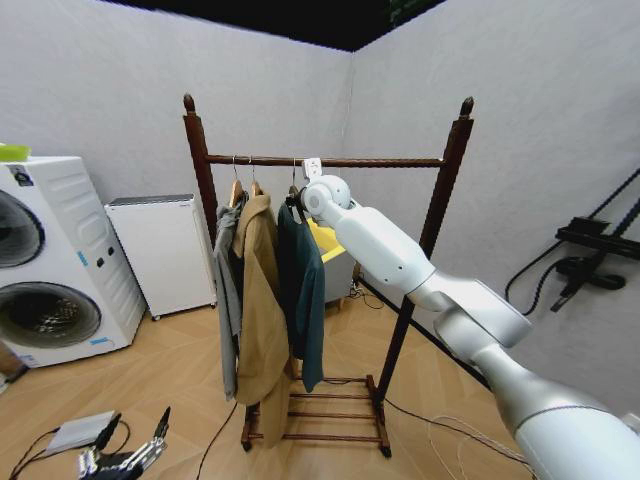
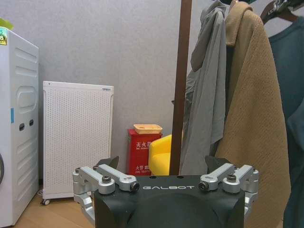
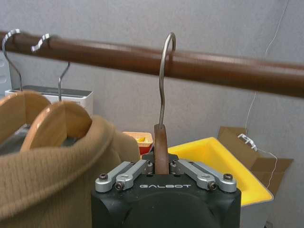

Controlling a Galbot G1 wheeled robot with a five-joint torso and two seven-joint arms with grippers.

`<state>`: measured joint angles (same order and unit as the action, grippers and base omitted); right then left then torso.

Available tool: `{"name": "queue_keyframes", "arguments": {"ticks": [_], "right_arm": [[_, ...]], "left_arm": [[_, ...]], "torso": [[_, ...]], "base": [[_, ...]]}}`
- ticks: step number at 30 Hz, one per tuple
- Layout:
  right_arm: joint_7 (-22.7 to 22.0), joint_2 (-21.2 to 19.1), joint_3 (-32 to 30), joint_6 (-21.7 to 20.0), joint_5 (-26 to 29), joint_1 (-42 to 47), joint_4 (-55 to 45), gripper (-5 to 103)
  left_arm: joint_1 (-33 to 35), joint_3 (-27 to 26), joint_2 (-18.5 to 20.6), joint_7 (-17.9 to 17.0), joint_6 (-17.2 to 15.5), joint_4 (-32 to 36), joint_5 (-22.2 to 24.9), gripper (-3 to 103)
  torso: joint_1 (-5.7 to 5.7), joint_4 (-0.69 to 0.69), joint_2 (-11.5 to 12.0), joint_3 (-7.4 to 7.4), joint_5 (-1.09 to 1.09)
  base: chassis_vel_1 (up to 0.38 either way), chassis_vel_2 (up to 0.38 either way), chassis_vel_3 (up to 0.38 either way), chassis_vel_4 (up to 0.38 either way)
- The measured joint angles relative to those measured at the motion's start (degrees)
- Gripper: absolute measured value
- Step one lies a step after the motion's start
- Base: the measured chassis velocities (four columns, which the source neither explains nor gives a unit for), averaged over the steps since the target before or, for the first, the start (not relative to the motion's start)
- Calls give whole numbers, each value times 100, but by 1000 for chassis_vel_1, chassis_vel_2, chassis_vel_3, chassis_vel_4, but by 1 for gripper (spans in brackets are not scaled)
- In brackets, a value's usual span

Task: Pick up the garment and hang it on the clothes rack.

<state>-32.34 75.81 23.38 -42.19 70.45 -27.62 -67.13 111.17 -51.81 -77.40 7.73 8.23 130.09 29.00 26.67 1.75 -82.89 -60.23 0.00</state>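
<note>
My right gripper [image 3: 161, 167] has its jaws clenched on the brown neck of the hanger [image 3: 161, 142], whose wire hook loops over the crossbar of the clothes rack [image 1: 330, 161]. The garment [image 1: 300, 290] hangs from that hanger just beside a tan coat [image 1: 260, 300] and a grey jacket [image 1: 228, 290], all under the bar between the two posts. My left gripper [image 2: 166, 178] sits low near the floor with its jaws released, holding nothing.
</note>
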Motion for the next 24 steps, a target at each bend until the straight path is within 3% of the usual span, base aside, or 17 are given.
{"name": "queue_keyframes", "arguments": {"ticks": [24], "right_arm": [[265,555,191,0,-110,-349,1165,9]], "left_arm": [[0,0,0,0,0,0,0,100]], "torso": [[-1,0,-1,2,-1]], "base": [[0,0,0,0]]}}
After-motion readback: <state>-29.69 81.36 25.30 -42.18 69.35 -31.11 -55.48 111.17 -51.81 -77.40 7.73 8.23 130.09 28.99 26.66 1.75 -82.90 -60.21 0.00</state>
